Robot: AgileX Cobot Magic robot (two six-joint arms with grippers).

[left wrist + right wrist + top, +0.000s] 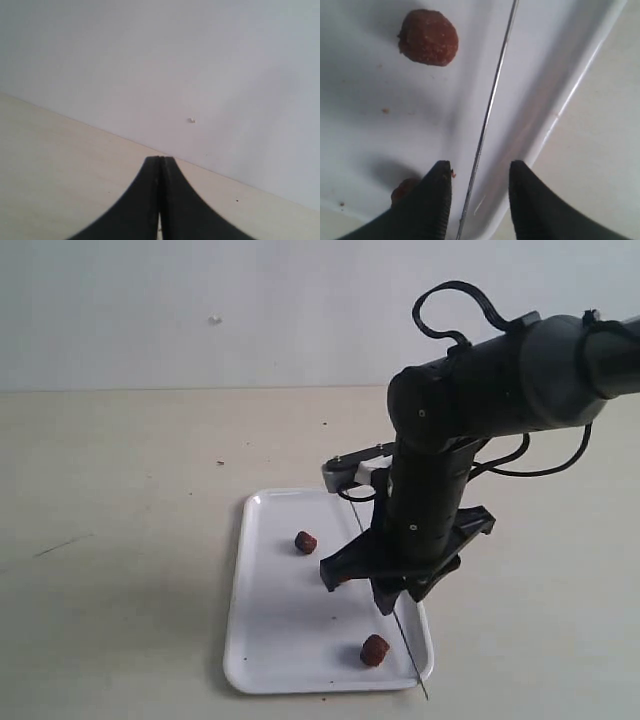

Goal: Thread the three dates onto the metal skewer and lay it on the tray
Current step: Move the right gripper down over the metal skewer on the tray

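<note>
Three dark wrinkled dates (306,541) (375,650) (427,44), one thin metal skewer (411,657), one white tray (268,640).

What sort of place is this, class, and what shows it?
Probably a robot test bench, not a kitchen: a black robot arm over a white tray on a plain pale tabletop, against a blank white wall.

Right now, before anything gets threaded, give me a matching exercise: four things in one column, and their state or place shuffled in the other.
Column one:
1. left claw
2. right claw
3. metal skewer
4. tray

Column two:
A. white, holds loose dates
B. open, astride the skewer
C. shut, faces the wall
D. grey, lies on the tray

Pairs: 1-C, 2-B, 3-D, 4-A.
</note>
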